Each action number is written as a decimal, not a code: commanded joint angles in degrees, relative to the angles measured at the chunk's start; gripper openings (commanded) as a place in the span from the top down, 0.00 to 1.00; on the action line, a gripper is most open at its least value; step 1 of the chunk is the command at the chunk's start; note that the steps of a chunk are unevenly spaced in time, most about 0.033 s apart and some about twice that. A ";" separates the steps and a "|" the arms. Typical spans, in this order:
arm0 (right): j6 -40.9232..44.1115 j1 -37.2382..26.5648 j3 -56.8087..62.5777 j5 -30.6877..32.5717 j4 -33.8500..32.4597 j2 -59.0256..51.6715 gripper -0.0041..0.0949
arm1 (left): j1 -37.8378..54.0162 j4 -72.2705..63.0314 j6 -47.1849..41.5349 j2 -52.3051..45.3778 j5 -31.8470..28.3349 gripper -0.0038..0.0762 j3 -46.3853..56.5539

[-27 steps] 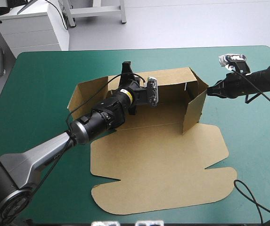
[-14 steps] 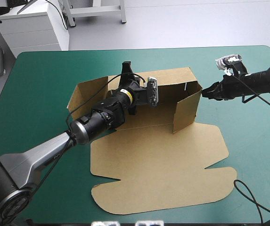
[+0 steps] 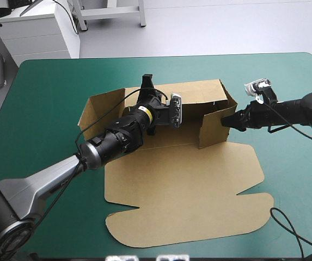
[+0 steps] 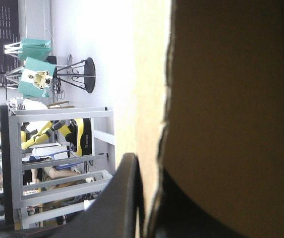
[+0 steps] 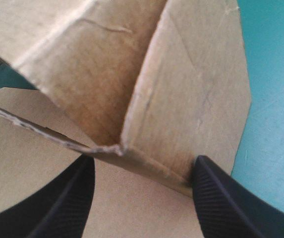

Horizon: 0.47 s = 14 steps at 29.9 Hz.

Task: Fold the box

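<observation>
teal-green bench (image 3: 47, 98) bearing the brown box (image 3: 188, 185) near its centre: lid panel flat toward the near edge, rear wall and end flaps raised. left gripper (image 3: 146, 85): black fingers (image 4: 124, 198) clenched on the rear wall's top edge. right gripper (image 3: 227, 120): fingers (image 5: 67, 198) spread apart, tips at the right end flap, which angles inward.

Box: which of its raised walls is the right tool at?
The short right-end wall, angled inward; the right tool, open, meets its outer face. The left tool grips the long back wall; the left-end wall has neither.
</observation>
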 commanded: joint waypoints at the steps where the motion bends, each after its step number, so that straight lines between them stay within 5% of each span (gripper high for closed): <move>1: -10.68 0.06 1.35 0.24 6.74 -2.77 0.41 | -0.18 -3.69 -0.81 -1.18 0.89 0.96 1.13; 14: -17.16 3.99 2.20 -6.58 9.74 -2.77 0.42 | -0.22 -3.69 -0.81 -1.18 -1.16 0.96 1.25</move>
